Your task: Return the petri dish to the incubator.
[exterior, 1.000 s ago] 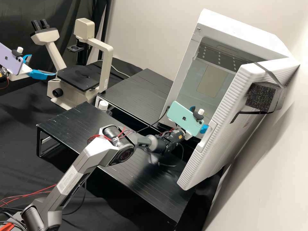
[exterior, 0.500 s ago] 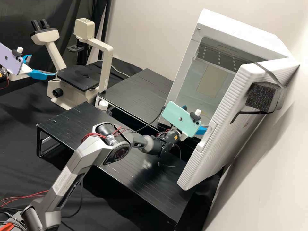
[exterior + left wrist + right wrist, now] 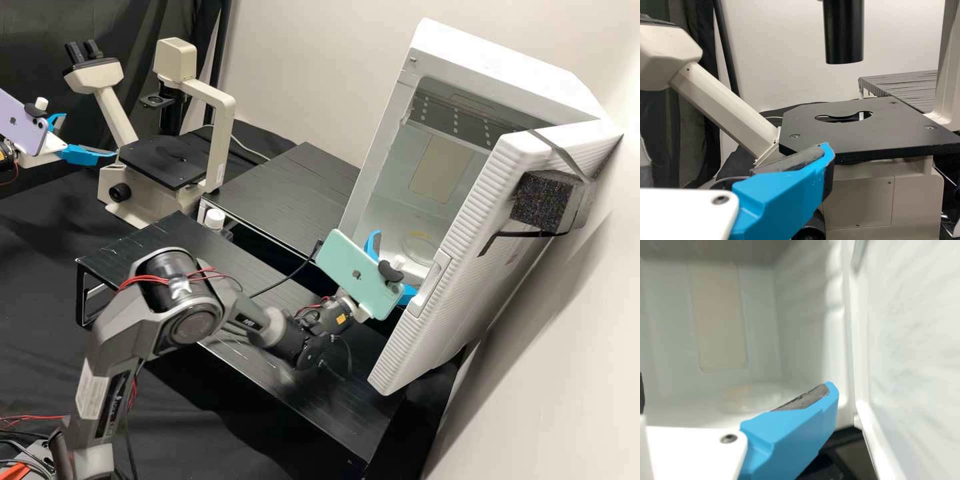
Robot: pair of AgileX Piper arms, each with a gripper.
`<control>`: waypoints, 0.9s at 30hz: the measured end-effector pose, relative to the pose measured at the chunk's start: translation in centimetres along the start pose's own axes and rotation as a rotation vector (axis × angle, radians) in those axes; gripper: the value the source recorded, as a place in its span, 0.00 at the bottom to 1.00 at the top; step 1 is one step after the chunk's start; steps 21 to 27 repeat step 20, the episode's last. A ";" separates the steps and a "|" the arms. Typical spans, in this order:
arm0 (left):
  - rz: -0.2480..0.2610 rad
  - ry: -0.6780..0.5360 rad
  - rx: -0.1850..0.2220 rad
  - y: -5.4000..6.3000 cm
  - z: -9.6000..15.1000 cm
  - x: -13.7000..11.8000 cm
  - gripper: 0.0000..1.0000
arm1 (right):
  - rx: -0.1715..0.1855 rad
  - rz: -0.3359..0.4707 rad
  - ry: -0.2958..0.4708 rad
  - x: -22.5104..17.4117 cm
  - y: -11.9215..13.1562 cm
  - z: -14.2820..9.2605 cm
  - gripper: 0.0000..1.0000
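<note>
"Location of the dish?"

"The clear, round, shallow petri dish lies inside the boxy white incubator, on its floor."

"Door?"

"The ribbed white door stands open."

"Right claw?"

"The right gripper, blue-fingered and white-bodied, is at the incubator's mouth. Its fingers are spread wide, holding nothing, and apart from the dish. A mint-green phone is mounted on that arm."

"Left claw?"

"The left gripper, of the same blue and white build, is beside the cream-coloured microscope, near its flat black stage. Fingers well apart, holding nothing. A lavender phone is mounted there."

"Other items?"

"One white-capped bottle, just beside a low black slatted platform."
</note>
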 end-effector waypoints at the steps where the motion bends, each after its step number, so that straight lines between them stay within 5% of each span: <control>1: 0.000 0.000 0.000 0.0 0.0 0.0 1.00 | 0.000 0.014 0.022 -0.9 0.2 -0.5 1.00; 10: 0.000 0.000 0.000 0.0 0.0 0.0 1.00 | 0.013 0.010 0.035 -10.1 -0.4 -3.4 1.00; 20: 0.000 0.000 0.000 0.0 0.0 0.0 1.00 | 0.163 -0.003 0.115 -18.4 -1.5 -6.4 1.00; 27: 0.000 0.000 0.000 0.0 0.0 0.0 1.00 | 0.163 -0.003 0.115 -18.4 -1.5 -6.4 1.00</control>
